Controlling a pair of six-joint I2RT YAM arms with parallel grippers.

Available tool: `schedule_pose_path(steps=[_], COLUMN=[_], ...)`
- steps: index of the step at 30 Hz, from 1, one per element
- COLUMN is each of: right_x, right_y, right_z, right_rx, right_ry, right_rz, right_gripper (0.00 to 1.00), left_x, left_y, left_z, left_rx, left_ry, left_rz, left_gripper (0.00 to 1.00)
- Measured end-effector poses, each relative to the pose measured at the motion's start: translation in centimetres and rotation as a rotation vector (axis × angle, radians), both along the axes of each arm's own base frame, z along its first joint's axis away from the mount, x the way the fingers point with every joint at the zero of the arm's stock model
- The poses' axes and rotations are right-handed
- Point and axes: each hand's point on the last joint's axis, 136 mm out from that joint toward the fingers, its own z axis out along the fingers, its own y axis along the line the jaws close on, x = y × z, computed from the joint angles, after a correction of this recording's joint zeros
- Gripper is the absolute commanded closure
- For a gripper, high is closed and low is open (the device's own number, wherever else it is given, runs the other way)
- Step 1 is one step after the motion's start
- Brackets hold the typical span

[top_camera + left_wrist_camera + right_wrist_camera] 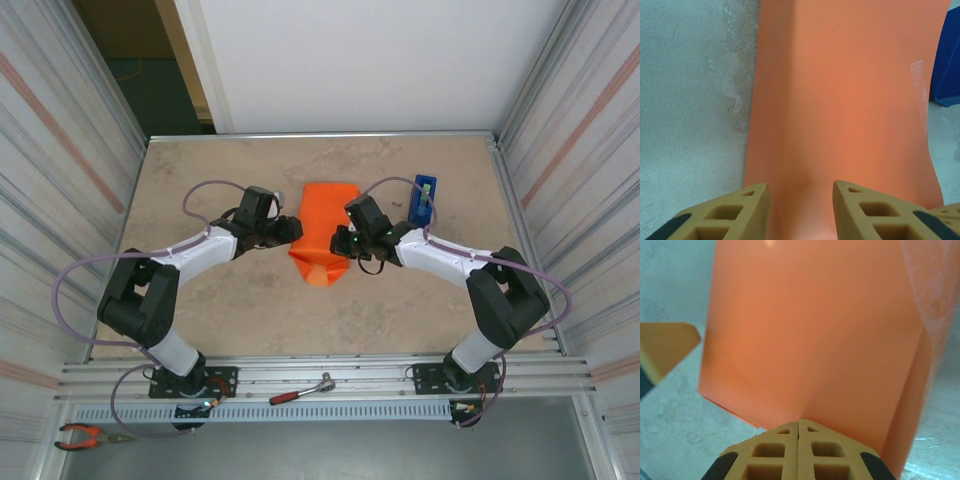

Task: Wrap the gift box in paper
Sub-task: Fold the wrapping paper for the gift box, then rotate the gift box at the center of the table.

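Observation:
The orange paper point(322, 225) lies folded into a parcel at the table's middle, its near end tapering to a folded point. The gift box is hidden under it. My left gripper point(293, 229) is at the parcel's left side. In the left wrist view it point(801, 192) stands open, its jaws apart over the orange paper point(850, 100), with nothing pinched between them. My right gripper point(340, 243) is at the parcel's right near side. It point(799, 422) is shut, tips together and pressed against the paper point(810, 330). A left fingertip point(665, 347) shows in the right wrist view.
A blue tape dispenser point(422, 200) stands just right of the parcel, also seen in the left wrist view point(947, 65). A strip of clear tape point(920, 85) sits on the paper. A red-handled tool point(300, 390) and pliers point(85, 436) lie on the near rail. Metal walls close both sides.

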Motion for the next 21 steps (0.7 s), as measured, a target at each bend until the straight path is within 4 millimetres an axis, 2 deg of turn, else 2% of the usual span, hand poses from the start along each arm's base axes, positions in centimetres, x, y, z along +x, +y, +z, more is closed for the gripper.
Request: schedule_pose_path(steps=[2, 10, 14, 18, 21], right_x=[-0.1, 0.6, 0.7, 2.0, 3.3], right_y=[-0.4, -0.9, -1.5, -3.2, -5.1], right_z=[-0.8, -0.6, 0.2, 2.0, 2.3], right_rx=[-0.003, 0.018, 0.024, 0.046, 0.047], right_ry=[0.012, 0.013, 0.005, -0.031, -0.04], right_rz=[-0.006, -0.019, -0.031, -0.083, -0.14], right_gripper=[1.0, 1.0, 1.0, 1.0, 1.0], left_x=[0.0, 0.0, 0.0, -0.2, -0.5], left_y=[0.0, 0.0, -0.1, 0.0, 0.0], left_z=[-0.1, -0.7, -0.7, -1.1, -1.5], left_rx=[0.001, 0.007, 0.006, 0.003, 0.002], left_ry=[0.002, 0.013, 0.012, 0.014, 0.023], left_rz=[-0.001, -0.004, -0.004, -0.007, -0.01], left_gripper=[0.61, 0.61, 0.6, 0.6, 0.6])
